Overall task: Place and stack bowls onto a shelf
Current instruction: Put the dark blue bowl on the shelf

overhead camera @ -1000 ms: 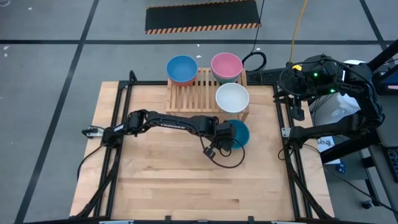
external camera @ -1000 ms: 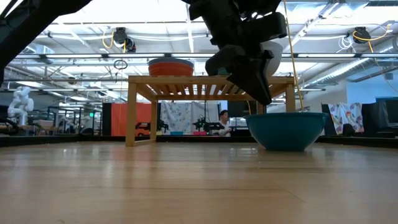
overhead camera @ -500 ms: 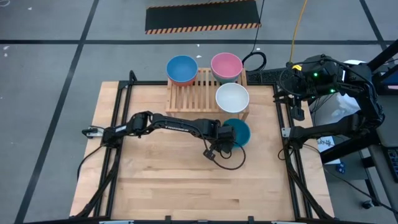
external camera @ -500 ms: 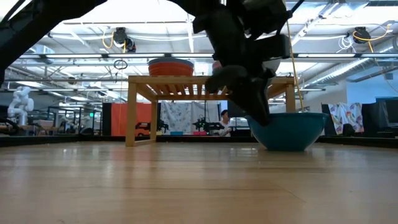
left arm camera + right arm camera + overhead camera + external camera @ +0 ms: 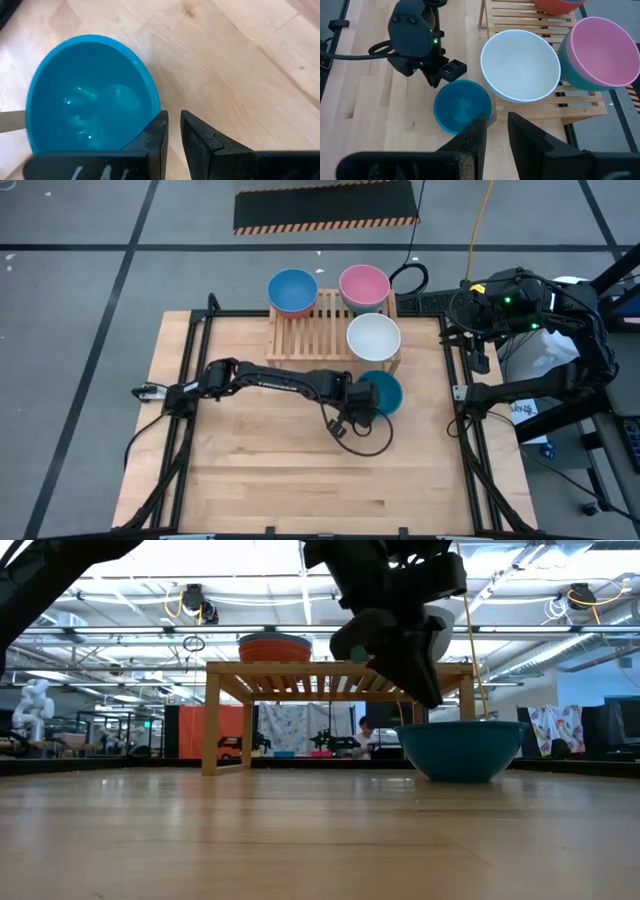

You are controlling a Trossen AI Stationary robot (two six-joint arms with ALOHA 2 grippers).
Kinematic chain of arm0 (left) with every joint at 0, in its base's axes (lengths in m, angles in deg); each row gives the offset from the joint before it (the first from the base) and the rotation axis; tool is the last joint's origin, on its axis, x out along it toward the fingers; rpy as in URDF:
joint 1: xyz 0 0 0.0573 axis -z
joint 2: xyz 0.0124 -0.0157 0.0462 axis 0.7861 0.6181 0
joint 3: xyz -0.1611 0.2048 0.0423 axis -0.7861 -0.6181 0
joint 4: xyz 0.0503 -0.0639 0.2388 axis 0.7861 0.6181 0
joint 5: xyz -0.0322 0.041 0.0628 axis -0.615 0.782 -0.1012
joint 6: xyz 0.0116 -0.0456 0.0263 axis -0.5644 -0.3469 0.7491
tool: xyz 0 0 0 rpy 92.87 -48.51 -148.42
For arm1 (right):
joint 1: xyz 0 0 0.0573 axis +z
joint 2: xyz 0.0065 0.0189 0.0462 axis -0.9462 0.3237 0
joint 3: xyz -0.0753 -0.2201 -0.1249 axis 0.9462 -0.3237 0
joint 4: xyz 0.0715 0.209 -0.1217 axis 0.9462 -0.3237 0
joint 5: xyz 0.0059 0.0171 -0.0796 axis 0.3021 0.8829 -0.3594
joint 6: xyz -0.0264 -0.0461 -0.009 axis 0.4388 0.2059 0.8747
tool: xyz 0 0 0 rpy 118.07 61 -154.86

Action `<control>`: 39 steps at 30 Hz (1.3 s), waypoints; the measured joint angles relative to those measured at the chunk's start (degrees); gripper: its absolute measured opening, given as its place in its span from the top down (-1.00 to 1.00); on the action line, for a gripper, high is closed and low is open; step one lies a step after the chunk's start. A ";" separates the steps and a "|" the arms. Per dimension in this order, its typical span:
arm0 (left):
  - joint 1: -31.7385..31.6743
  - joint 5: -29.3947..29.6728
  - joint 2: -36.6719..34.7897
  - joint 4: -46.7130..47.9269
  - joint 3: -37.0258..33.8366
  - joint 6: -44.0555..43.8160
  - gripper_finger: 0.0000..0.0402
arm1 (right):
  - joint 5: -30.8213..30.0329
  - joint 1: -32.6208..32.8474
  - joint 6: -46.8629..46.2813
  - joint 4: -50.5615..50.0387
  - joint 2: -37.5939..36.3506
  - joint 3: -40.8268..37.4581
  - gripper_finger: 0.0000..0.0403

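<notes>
In the high view, the left arm [image 5: 260, 378] reaches in from the table's left edge and across to the centre of the frame. Its left gripper [image 5: 362, 398] hangs at the left rim of the teal bowl [image 5: 386, 391]. In the left wrist view, the fingers [image 5: 159, 134] stand a narrow gap apart with only bare table [image 5: 270, 470] showing between them. They hold nothing, and the bowl's rim lies just beside one finger. The low view shows the gripper above the bowl, close to its rim but apart from it.

The shelf [image 5: 310, 338] sits in the upper middle of the frame. On its upper left corner is a light blue bowl [image 5: 292, 290], and the low view shows a red bowl [image 5: 274, 646] at that end. A pink bowl [image 5: 364, 284] sits at the upper right corner, nested in a greenish bowl [image 5: 576, 75]. Just below it in the frame, a white bowl [image 5: 373, 336] rests upright on the slats at the shelf's right end.

The teal bowl stands upright on the table just below the shelf's lower right corner.

At the far right, off the table's edge, the right arm [image 5: 510, 302] waits. Its right gripper [image 5: 494, 120] is slightly parted and empty.
</notes>
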 joint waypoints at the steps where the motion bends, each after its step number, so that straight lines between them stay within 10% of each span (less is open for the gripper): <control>1: -0.08 -0.11 0.00 0.14 0.00 0.09 0.71 | 0.00 0.01 0.00 0.01 0.00 0.00 0.63; 39: -1.97 -2.73 0.94 0.00 -0.11 0.70 0.71 | 0.00 0.00 1.95 0.00 0.00 0.00 0.63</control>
